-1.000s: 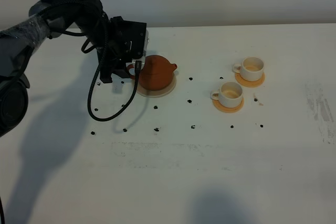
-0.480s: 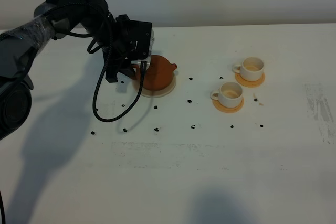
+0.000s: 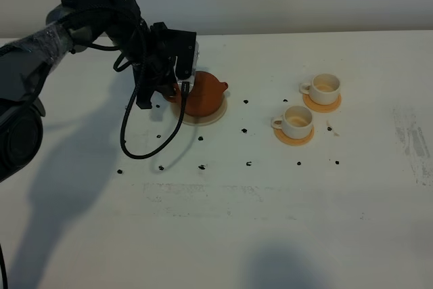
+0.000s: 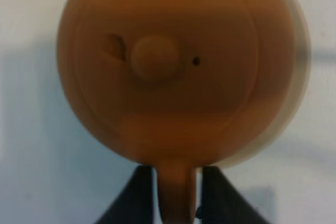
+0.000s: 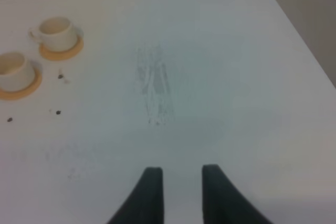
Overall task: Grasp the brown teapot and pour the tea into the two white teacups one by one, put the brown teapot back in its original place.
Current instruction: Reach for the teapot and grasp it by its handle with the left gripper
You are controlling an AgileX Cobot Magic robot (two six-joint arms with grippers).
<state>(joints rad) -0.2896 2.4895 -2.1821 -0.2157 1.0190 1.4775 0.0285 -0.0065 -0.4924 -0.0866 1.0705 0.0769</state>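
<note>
Straddling the loop handle of the brown teapot [image 3: 203, 95] with the left tool [image 4: 178, 174], one finger close on either side; impossible to tell whether clamped or merely flanking. Seated on the cream saucer [image 3: 210, 120], just left of centre on the counter [image 3: 223, 235], spout turned right, probably to ease pouring into the two white teacups [image 3: 298, 120] on orange coasters [image 3: 294, 142]. Hovering idle at right, right tool [image 5: 181, 170] with fingers apart, holding nothing. No brand or writing legible anywhere.
</note>
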